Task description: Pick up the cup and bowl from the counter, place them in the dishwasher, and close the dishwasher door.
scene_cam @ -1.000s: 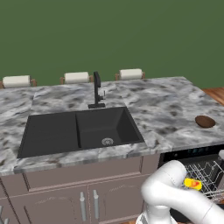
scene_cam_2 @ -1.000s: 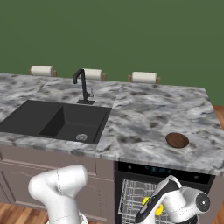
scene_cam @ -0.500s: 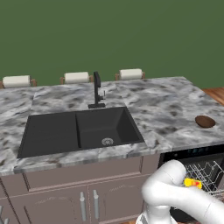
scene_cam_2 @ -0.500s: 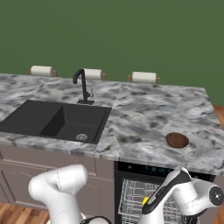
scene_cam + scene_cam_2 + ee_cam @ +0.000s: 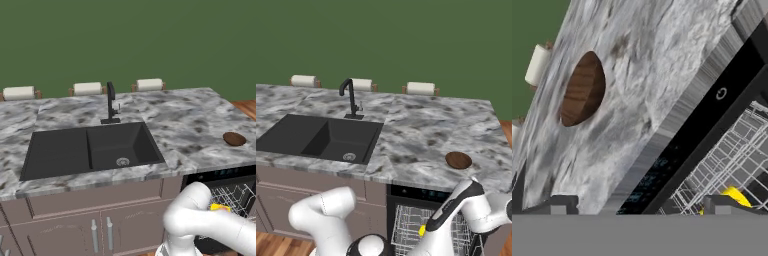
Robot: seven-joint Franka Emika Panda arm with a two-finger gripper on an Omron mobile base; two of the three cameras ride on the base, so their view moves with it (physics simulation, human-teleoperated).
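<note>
While the claw [image 5: 639, 205] gapes empty, the bowl [image 5: 583, 89] lies beyond on the counter [image 5: 652, 65].

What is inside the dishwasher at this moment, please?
The dishwasher holds white wire racks with the yellow cup lying in them. The white arm covers much of the interior, so the rest is hidden.

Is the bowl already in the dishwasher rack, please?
No, the bowl sits on the counter, above the dishwasher.
</note>
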